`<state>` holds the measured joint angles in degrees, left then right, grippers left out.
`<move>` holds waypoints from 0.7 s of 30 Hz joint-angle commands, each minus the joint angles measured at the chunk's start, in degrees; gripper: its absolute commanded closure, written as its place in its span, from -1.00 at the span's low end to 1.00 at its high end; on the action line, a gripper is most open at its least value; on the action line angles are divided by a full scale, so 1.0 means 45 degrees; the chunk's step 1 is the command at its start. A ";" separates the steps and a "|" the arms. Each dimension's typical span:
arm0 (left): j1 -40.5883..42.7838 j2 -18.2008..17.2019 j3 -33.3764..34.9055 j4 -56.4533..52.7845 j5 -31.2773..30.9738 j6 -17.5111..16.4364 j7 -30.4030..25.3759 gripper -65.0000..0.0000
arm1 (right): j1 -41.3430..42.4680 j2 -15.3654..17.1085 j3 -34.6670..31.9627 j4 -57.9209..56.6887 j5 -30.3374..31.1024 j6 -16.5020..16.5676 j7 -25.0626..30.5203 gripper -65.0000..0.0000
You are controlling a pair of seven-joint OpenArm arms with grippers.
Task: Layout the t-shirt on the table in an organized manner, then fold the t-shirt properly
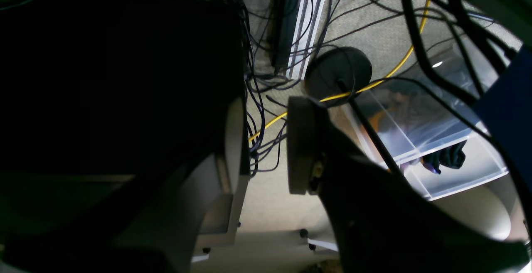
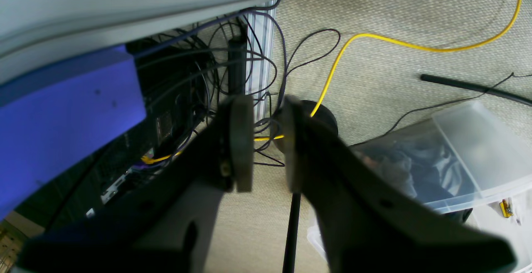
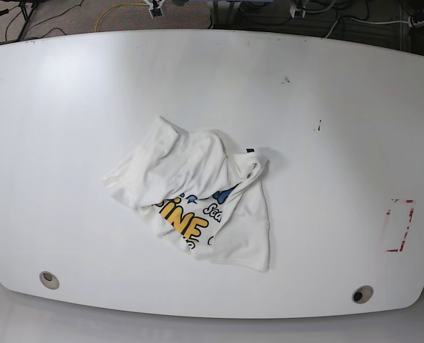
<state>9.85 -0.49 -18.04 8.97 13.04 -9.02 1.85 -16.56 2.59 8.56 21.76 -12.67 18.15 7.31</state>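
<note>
Both arms are hanging clear of the table [image 3: 326, 78], out of the base view, with their wrist cameras looking down at the floor beside it. The left gripper [image 1: 266, 144] is showing a plain gap between its pads, gripping nothing. The right gripper [image 2: 268, 148] is showing a narrower gap, likewise gripping nothing.

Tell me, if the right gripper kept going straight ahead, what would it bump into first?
Probably the round black base on the carpet, with the yellow cable crossing it. The right gripper is open and empty, and depth is hard to judge.
</note>
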 commanded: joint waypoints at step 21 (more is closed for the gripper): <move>0.0013 -0.0038 0.0010 0.0059 0.0014 -0.0032 0.0030 0.49 | -0.0098 0.0047 -0.0009 0.0044 0.0057 0.0065 0.0006 0.64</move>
<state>9.52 -0.49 -18.04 9.08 13.04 -9.02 1.65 -16.49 2.70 8.56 21.76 -12.69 18.15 7.29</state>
